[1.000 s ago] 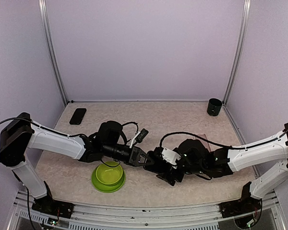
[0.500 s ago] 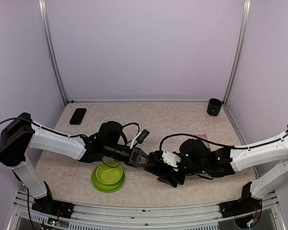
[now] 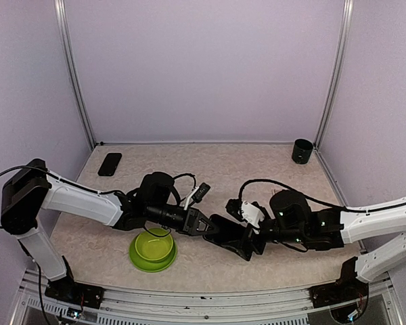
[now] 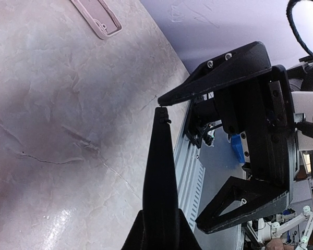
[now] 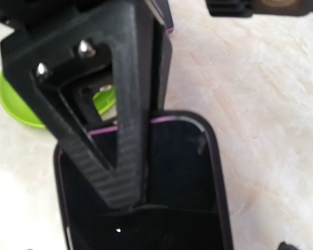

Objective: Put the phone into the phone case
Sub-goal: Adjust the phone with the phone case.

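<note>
Right wrist: L gripper (image 5: 133,200) closed over phone (image 5: 182,172) (purple-rimmed); R gripper (image 4: 178,162) wide apart.

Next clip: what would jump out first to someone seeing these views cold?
The two arms meet tip to tip at the front middle of the table. There the left gripper pinches the top edge of a dark phone, and the right gripper is open beside it. A bright green bowl sits just near of the left wrist, the brightest colour in view.
</note>
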